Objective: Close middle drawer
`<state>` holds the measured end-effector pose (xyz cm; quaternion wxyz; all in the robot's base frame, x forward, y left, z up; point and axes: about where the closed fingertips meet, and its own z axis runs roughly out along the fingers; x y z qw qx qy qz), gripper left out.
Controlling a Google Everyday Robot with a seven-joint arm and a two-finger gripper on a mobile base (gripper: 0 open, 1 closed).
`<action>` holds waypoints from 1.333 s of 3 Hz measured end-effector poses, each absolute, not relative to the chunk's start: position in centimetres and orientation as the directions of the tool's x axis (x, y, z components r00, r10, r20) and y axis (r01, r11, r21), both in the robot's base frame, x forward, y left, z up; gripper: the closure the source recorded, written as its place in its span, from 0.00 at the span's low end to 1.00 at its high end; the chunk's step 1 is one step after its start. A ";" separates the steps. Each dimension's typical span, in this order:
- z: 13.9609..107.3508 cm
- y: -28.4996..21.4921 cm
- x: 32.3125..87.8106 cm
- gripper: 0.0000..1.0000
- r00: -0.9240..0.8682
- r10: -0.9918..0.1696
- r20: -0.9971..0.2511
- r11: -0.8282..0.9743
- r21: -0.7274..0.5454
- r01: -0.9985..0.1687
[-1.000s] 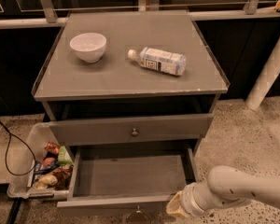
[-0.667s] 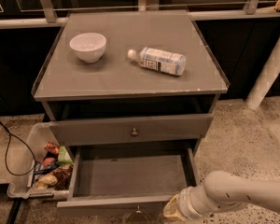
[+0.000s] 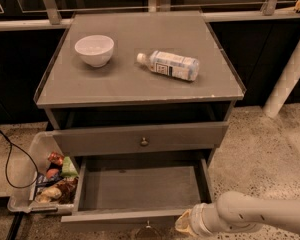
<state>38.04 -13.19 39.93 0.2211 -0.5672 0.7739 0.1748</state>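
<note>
Where the pale arm ends, low at the right, the gripper [image 3: 184, 223] sits at the front panel of the middle drawer [image 3: 115, 217], seemingly touching its right end. It is gripping nothing, but whether it is open or closed, I cannot tell. That drawer is pulled well out beneath the upper drawer [image 3: 140, 136], its box empty. Stiff wood and likely light, it should slide under a flat push on the panel, near the small knob [image 3: 148, 225].
</note>
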 end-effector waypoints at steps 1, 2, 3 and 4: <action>39.9 -13.2 38.3 0.58 -0.259 -0.800 -0.541 0.300 0.012 -0.954; 39.9 -13.2 38.3 0.35 -0.259 -0.800 -0.541 0.300 0.012 -0.954; 39.9 -13.2 38.3 0.11 -0.259 -0.800 -0.541 0.300 0.012 -0.954; 39.8 -13.0 38.9 0.00 -0.251 -0.795 -0.552 0.308 -0.010 -0.951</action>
